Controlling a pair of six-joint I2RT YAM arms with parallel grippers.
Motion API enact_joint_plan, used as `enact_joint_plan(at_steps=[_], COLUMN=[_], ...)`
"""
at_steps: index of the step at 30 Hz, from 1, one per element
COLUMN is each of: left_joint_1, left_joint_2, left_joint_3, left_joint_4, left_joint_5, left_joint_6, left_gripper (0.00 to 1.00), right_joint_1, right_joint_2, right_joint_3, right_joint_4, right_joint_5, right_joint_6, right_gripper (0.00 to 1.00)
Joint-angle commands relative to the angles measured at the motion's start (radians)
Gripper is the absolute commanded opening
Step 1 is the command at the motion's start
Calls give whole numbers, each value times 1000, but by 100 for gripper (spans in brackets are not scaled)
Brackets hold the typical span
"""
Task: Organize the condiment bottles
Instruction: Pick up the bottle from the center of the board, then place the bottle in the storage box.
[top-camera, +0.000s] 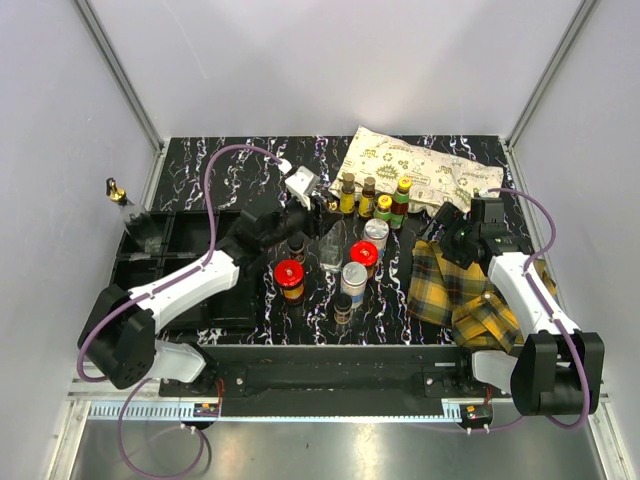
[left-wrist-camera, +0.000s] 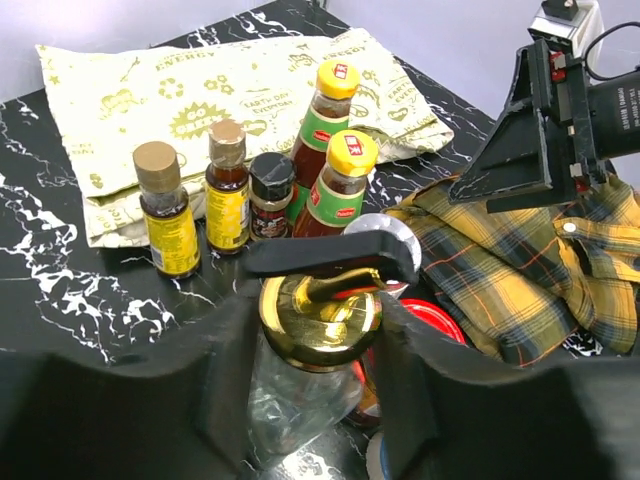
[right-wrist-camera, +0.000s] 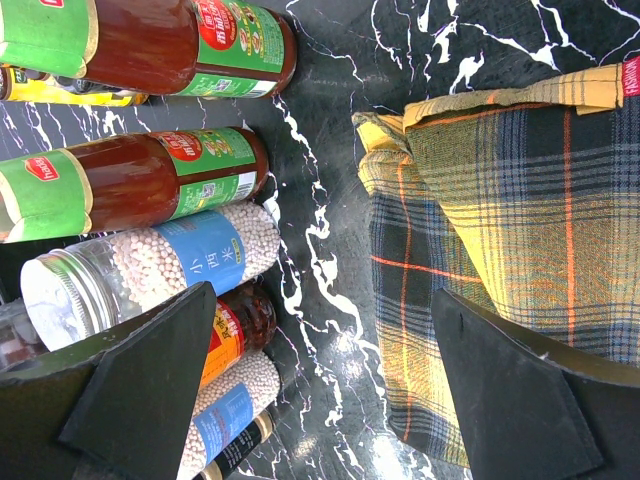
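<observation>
My left gripper (left-wrist-camera: 318, 335) is shut on a gold-capped clear bottle (left-wrist-camera: 320, 320), one finger on each side of its cap and neck. From above, that left gripper (top-camera: 326, 238) stands amid the condiment bottles, over the clear bottle (top-camera: 331, 260). Behind it stands a row of yellow-labelled bottles (left-wrist-camera: 168, 215), a small dark jar (left-wrist-camera: 271, 195) and yellow-capped sauce bottles (left-wrist-camera: 345, 175). Red-lidded jars (top-camera: 289, 273) and blue-white shakers (top-camera: 354, 277) stand in front. My right gripper (right-wrist-camera: 322, 300) is open over bare table, between a shaker (right-wrist-camera: 190, 255) and the plaid cloth (right-wrist-camera: 520, 200).
A black compartment tray (top-camera: 150, 245) lies at the left. A printed cream bag (top-camera: 415, 170) lies at the back behind the bottle row. The yellow plaid cloth (top-camera: 465, 290) covers the right side under my right arm. Another gold-capped clear bottle (top-camera: 117, 190) stands in the tray's back-left compartment.
</observation>
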Motion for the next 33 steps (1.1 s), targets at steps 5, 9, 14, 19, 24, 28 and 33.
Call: enact_joint_plan(at_steps=[5, 9, 14, 19, 24, 28, 33], left_joint_1=[-16, -19, -29, -30, -32, -30, -27], left_joint_2=[-2, 3, 6, 0, 9, 4, -20], left_joint_3=[39, 64, 156, 263, 377, 441, 532], left_joint_4=[63, 38, -41, -103, -175, -227, -339], left_joint_5=[-72, -108, -187, -283, -319, -393, -537], left_joint_6=[5, 14, 43, 66, 61, 68, 118], left_gripper=[4, 0, 0, 0, 0, 0, 0], right_joint_1=[-2, -2, -2, -3, -3, -2, -2], right_joint_2=[-21, -22, -30, -45, -62, -67, -68], right_joint_3=[1, 1, -6, -17, -26, -26, -29], right_joint_4=[29, 29, 29, 29, 32, 32, 32], right_joint_5=[-5, -7, -7, 5, 13, 14, 14], right_joint_6=[-15, -15, -7, -1, -1, -4, -6], right_gripper=[99, 99, 99, 99, 100, 100, 100])
